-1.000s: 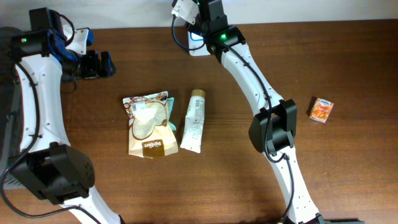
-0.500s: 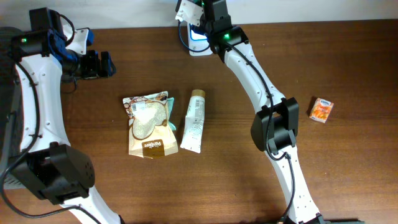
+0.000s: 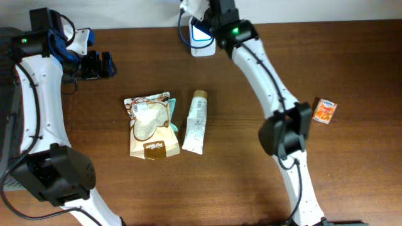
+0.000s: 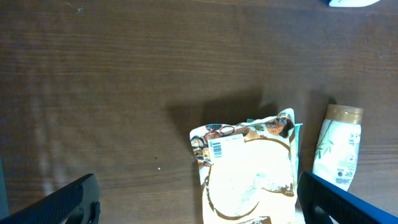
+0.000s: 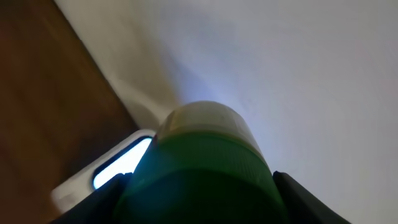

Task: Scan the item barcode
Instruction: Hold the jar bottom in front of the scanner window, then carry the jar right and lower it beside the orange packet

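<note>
My right gripper is at the back edge of the table, shut on a pale bottle with a green cap. The cap fills the space between the two dark fingers in the right wrist view. Just below and left of the bottle lies the white scanner with its blue-lit window. No barcode shows on the bottle in any view. My left gripper hangs open at the back left with nothing in it. Its fingers frame the table below.
A beige snack pouch with a barcode label lies flat mid-table. Next to it lies a white tube with a tan cap. A small orange box sits at the right. The white wall runs along the table's back edge.
The right arm has shifted slightly rightward and toward the back edge, carrying the bottle over the scanner. The left arm has not moved.
</note>
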Controlling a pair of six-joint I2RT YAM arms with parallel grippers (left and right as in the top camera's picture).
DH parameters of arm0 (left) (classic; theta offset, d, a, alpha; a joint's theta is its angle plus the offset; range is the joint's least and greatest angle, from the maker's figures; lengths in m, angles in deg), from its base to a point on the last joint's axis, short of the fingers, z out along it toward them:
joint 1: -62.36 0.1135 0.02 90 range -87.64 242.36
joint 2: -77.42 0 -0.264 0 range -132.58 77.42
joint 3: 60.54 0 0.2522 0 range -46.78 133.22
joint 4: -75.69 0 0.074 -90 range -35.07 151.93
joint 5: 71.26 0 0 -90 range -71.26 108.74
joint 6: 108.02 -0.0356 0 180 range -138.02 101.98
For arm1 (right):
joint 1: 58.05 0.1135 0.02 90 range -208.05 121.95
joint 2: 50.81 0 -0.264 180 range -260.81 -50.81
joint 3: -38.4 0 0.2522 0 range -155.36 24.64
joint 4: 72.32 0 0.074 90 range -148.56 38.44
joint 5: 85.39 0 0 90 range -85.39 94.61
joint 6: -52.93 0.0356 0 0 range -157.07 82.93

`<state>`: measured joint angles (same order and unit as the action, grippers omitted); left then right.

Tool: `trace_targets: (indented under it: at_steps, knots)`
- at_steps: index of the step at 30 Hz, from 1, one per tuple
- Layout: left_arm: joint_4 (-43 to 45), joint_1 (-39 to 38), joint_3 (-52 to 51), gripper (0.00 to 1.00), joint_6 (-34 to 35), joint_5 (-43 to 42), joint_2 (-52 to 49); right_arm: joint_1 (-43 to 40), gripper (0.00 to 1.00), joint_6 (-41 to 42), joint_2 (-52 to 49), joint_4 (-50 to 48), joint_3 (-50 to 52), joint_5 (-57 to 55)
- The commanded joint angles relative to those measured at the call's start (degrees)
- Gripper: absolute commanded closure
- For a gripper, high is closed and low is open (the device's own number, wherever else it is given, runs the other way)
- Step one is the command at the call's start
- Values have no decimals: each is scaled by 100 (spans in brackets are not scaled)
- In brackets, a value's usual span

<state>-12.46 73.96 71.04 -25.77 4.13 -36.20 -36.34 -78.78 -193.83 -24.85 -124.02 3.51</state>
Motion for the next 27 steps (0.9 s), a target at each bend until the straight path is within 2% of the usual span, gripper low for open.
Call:
trace_targets:
  at_steps: [1, 9, 12, 14, 19, 27]
  knots:
    - [-9, -17, 35, 1, -94, -44, 129, -94, 43, 1226, 1228, 859, -44, 44]
    - [-9, -17, 35, 1, -94, -44, 129, -313, 43, 2618, 1700, 3930, -37, 46]
    - [-9, -17, 35, 1, -94, -44, 129, -503, 53, 3062, 1534, 4841, -37, 39]
    - [-9, -17, 35, 1, -94, -44, 129, -673, 53, 3438, 1392, 5285, -37, 44]
    - [-9, -20, 35, 1, -94, -44, 129, -1322, 52, 4153, 901, 6059, -37, 50]
    - [-9, -17, 35, 1, -94, -44, 129, -2382, 52, 4205, 382, 6223, -37, 44]
